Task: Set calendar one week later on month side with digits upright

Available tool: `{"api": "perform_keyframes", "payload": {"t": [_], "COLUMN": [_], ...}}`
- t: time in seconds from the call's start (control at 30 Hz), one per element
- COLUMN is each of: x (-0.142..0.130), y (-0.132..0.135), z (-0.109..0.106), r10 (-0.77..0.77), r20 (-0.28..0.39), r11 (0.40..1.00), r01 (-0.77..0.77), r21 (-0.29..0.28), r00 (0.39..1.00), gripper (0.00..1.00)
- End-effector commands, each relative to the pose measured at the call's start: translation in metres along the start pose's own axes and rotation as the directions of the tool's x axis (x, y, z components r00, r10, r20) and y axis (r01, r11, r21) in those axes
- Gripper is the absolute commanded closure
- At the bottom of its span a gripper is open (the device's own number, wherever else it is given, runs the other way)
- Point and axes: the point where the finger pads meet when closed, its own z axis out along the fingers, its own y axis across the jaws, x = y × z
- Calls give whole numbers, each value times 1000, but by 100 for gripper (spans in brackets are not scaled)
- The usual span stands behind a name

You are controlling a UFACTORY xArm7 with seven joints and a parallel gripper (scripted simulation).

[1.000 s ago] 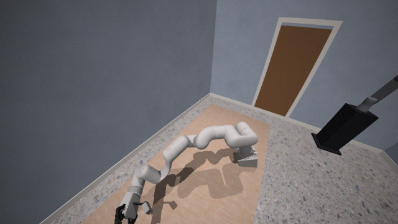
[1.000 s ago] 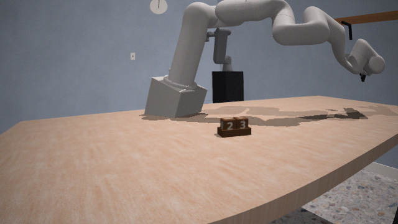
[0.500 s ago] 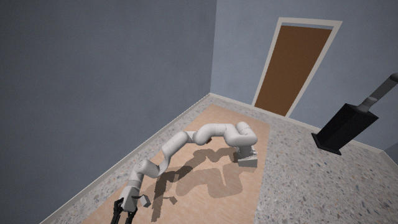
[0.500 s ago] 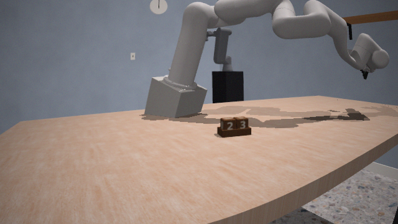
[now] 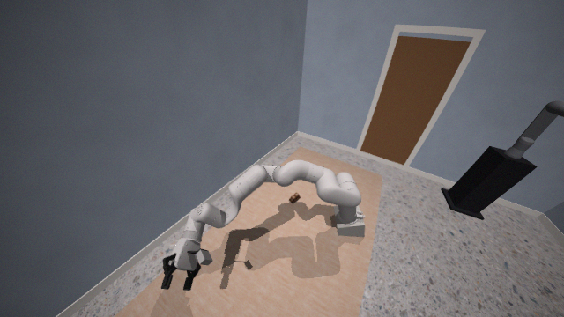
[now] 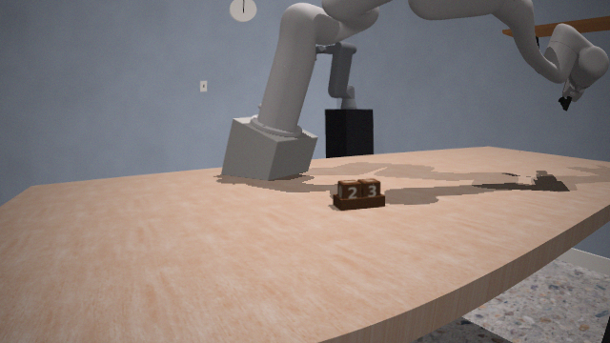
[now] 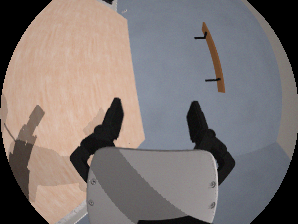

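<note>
The calendar's two brown cubes, one showing a 2 (image 6: 352,192) and the other a 3 (image 6: 372,191), sit side by side in a dark brown tray (image 5: 294,198) (image 6: 359,203), reading 23 in the exterior view with both digits upright. The tray lies flat on the wooden table (image 5: 317,291) (image 6: 191,248) (image 7: 65,65), well apart from the gripper (image 5: 177,289) (image 6: 565,104) (image 7: 156,103) and lower than it, back toward the arm's own base. Whether a month's name is on the tray's front cannot be told; it is too small to read.

The gripper is released, its two black fingers spread wide with nothing between them. It hangs above the table's level, at the far end of the outstretched white arm (image 5: 248,181) (image 6: 291,67). From the gripper, the arm runs back over the table to a grey base block (image 5: 351,229) (image 6: 248,150), which stands on the tabletop with the tray nearer to it than the gripper is.

Farther from the gripper than that block, beyond the table, a black pedestal (image 5: 485,180) (image 6: 349,133) carries a second, grey arm (image 5: 535,125) (image 6: 341,71). In the wrist view, an orange-brown shelf board (image 6: 567,29) (image 7: 215,57) shows on the blue wall beyond the fingers.

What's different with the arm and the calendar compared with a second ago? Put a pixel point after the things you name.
The arm's (image 5: 248,181) (image 6: 450,9) middle section has risen in the exterior view, and the tool (image 5: 177,286) (image 6: 565,103) (image 7: 156,102) has shifted up and slightly right there. From the top, the calendar (image 5: 294,198) (image 6: 358,202) has come out from behind the arm. Nothing is held; the tool is open. The calendar stayed put, reading 23.
</note>
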Motion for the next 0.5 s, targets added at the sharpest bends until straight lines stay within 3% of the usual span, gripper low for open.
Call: {"api": "perform_keyframes", "payload": {"t": [0.0,0.07,0.1,0.17,0.2,0.3,0.33,0.4,0.43,0.47], "x": [4,4,6,6,9,9,14,14,18,19], "y": [-2,-2,-8,-8,-16,-16,-27,-27,-36,-39], "z": [-39,-39,-61,-61,-85,-85,-110,-110,-130,-137], "r10": [74,74,121,121,169,169,218,218,256,268], "r20": [79,79,117,117,162,162,214,214,259,274], "r11": [995,995,987,987,973,973,954,954,935,928], "r01": [-79,-79,-132,-132,-190,-190,-255,-255,-306,-324], "r21": [61,61,96,96,129,129,159,159,178,183], "r00": [994,994,986,986,972,972,952,952,932,924], "gripper": [0,0,0,0,0,0,0,0,0,0]}}
